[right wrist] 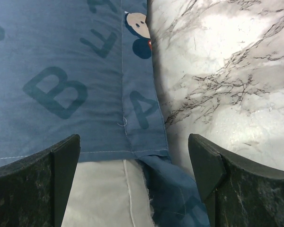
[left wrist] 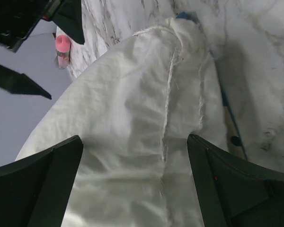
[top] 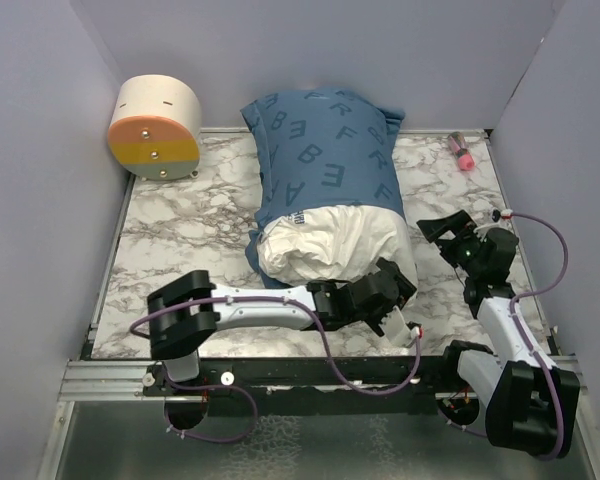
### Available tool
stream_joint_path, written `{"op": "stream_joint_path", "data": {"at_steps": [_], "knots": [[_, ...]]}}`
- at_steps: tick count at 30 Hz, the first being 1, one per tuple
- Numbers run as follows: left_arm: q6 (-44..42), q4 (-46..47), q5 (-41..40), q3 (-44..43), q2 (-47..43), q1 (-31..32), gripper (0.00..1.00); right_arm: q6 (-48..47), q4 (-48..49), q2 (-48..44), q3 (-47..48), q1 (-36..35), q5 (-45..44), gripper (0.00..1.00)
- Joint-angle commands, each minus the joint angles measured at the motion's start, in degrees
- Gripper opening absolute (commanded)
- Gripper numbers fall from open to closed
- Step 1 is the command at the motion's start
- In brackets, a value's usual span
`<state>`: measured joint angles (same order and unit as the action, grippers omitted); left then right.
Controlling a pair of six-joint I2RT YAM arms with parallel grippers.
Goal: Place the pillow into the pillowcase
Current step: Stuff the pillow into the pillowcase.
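Note:
The dark blue pillowcase (top: 325,150) with printed letters lies in the middle of the table, its open end toward me. The white pillow (top: 335,245) is partly inside it, and its near end sticks out. My left gripper (top: 398,288) is open at the pillow's near right corner. In the left wrist view the pillow (left wrist: 132,118) fills the gap between the spread fingers of the left gripper (left wrist: 135,161). My right gripper (top: 446,230) is open just right of the pillow. In the right wrist view this gripper (right wrist: 134,161) hovers over the pillowcase hem (right wrist: 85,94) and the bare pillow (right wrist: 104,198).
A round wooden drum (top: 157,128) with an orange and yellow face stands at the back left. A small pink thing (top: 461,152) lies at the back right and shows in the left wrist view (left wrist: 62,49). Grey walls enclose the marble table (top: 180,230).

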<state>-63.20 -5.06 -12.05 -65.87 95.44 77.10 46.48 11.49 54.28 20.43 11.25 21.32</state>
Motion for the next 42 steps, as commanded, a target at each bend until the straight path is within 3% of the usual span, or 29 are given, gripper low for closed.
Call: {"op": "stream_joint_path", "data": {"at_steps": [1, 4, 5, 6, 7, 8, 9, 14, 18, 24, 29, 39, 42], "knots": [[-11.00, 9.39, -7.74, -3.38, 8.48, -2.65, 0.96, 0.18, 3.27, -0.85, -0.61, 0.44, 1.88, 0.95], [-10.00, 11.81, -10.07, -4.43, 12.76, -4.81, 0.92, -0.49, 2.76, -1.34, -1.33, 0.53, 1.73, 0.95], [-9.11, 11.93, -11.63, -5.50, 14.03, -5.44, 0.84, -0.63, 2.73, -1.43, -1.66, 0.53, 1.75, 0.95], [-7.35, 10.80, -13.38, -7.35, 15.64, -6.20, 0.68, -0.71, 2.68, -1.48, -2.04, 0.58, 1.90, 0.95], [-4.48, 8.13, -14.57, -9.73, 16.50, -7.06, 0.45, -0.81, 2.77, -1.51, -2.46, 0.55, 2.08, 0.95], [-0.52, 4.66, -15.31, -13.15, 16.90, -7.95, 0.14, -0.94, 2.82, -1.51, -2.80, 0.61, 2.43, 0.95], [3.21, 1.45, -15.77, -15.85, 16.67, -8.93, 0.00, -1.29, 3.10, -1.63, -3.18, 0.55, 2.94, 0.95], [14.92, -2.89, -7.46, -18.02, 8.25, -14.16, 0.00, -4.14, 3.61, -1.71, -3.85, 0.54, 9.08, 0.95], [16.37, -1.96, -4.06, -15.81, 3.32, -16.94, 0.00, -4.94, 4.64, -4.50, -5.44, 0.53, 15.03, 0.95], [19.10, -2.58, 0.40, -14.23, -1.42, -22.23, 0.00, -4.78, 4.74, -8.01, -8.53, 0.53, 15.48, 0.95], [20.95, -2.11, 4.99, -14.47, -3.65, -23.87, 0.00, -3.84, 15.44, 1.70, -8.35, -0.26, 20.18, 0.95], [23.83, -3.63, 9.96, -15.40, -5.35, -25.06, 0.00, -5.96, 32.10, 19.34, -1.82, -11.45, 19.44, 0.96], [24.53, -3.76, 10.80, -15.13, -6.22, -25.23, 0.00, -6.39, 35.51, 23.06, -0.75, -13.17, 19.79, 0.90]]}}
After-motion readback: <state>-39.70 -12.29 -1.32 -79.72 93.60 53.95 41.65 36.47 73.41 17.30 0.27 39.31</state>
